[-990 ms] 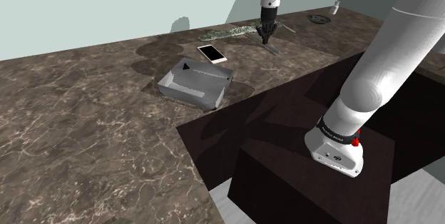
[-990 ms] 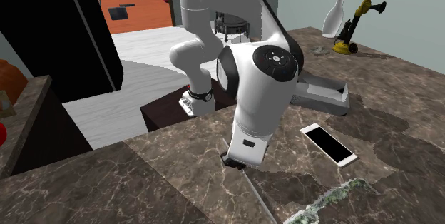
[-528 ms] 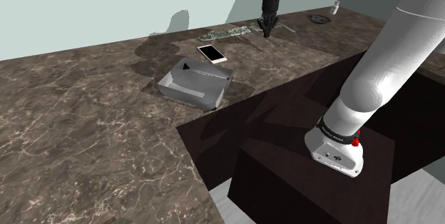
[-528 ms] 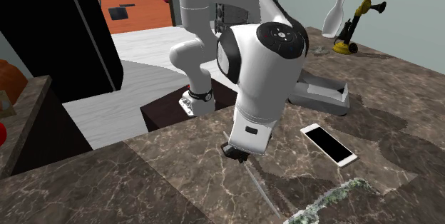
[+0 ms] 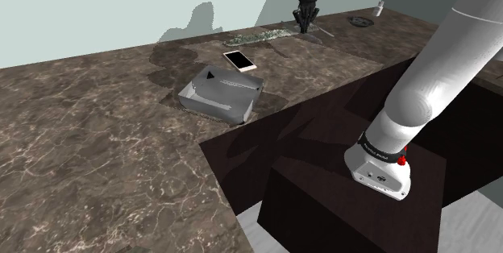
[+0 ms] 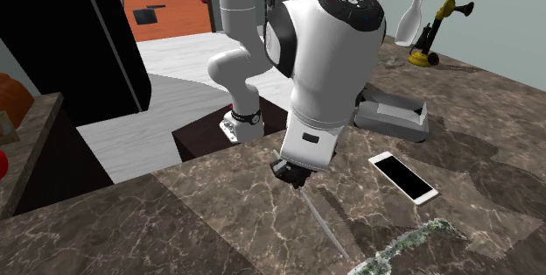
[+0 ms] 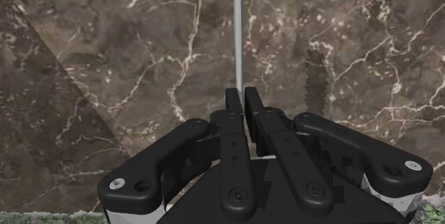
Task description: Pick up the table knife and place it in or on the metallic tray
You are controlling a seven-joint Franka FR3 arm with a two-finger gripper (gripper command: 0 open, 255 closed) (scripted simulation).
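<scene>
The pincer [image 7: 242, 107] is clenching on the table knife [image 7: 237, 37]. Its two black fingers [image 7: 233, 108] are pressing close together with only the thin knife between them. The fingers are matte, blocky and angular, with small round screw heads showing on the links behind them.

The knife is appearing as a narrow, straight, pale grey strip, seen edge-on. It is running from the fingertips out over the desk [image 5: 97, 130]. In the second exterior view the pincer is gripping it partway along, and it is slanting down and away toward the desk. I cannot tell whether its far tip is touching the surface.

The desk is showing a brown marbled stone surface laced with thin white veins.

The tray [image 5: 211, 106] is sitting on the desk well apart from the knife. It is a shallow, rectangular grey box with raised walls and a smooth, dull sheen.

A phone [image 5: 239, 60], flat with a black screen and a white edge, is lying near the tray on the side toward the pincer. A long green speckled strip [image 5: 259, 35] is lying near the pincer along the desk's far edge.

The arm [image 6: 328, 63] is looking smooth, rounded and white, with dark joints.
</scene>
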